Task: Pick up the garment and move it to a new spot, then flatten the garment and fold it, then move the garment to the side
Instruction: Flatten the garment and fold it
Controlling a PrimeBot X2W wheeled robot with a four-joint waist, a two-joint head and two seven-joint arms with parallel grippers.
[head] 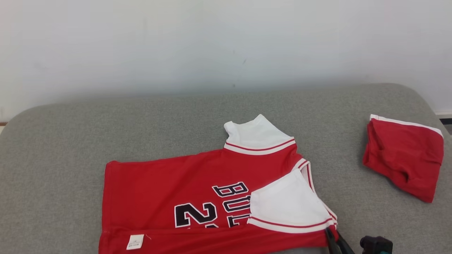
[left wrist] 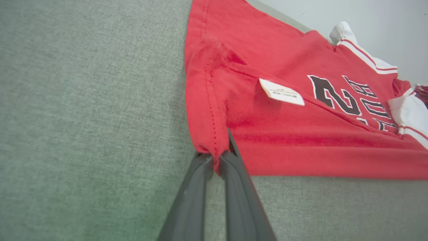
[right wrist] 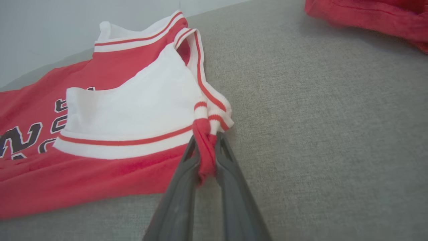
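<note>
Shorts (head: 402, 157) well apart from jersey (head: 159, 190)

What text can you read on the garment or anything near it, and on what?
"BU": black letters on the red jersey; the rest runs under the folded white sleeve.
"2": large black number on the jersey; next digit cut off by the fold.
White tag on the folded-over edge: print too small to read.
Other red garment: no text visible.

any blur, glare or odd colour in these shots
head view: soft even light, no glare, jersey sharp; left wrist view: left gripper blurred up close, faint green tint on cushion; right wrist view: right gripper soft, shorts hazy
</note>
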